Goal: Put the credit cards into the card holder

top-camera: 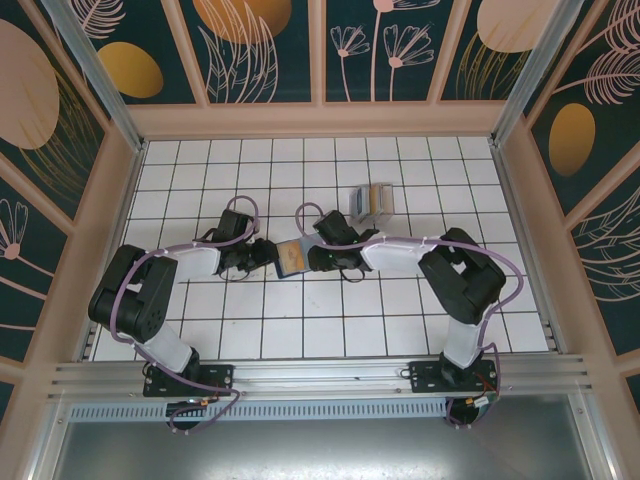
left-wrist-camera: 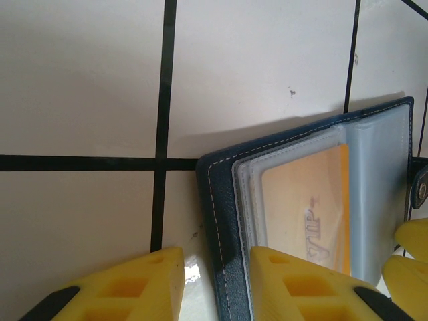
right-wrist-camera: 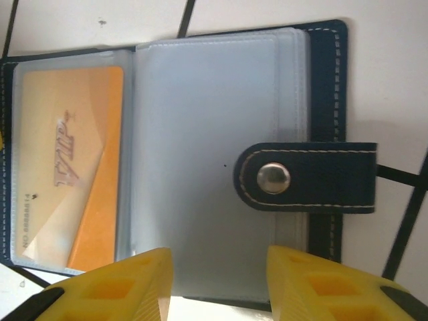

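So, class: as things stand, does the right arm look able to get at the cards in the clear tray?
Probably yes: the spare cards sit just beyond the right gripper, with nothing between, and its fingers are open over the card holder.

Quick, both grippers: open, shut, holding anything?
Left gripper: open, fingers straddling the card holder edge, not clamped.
Right gripper: open over the card holder's clear sleeves, holding nothing.
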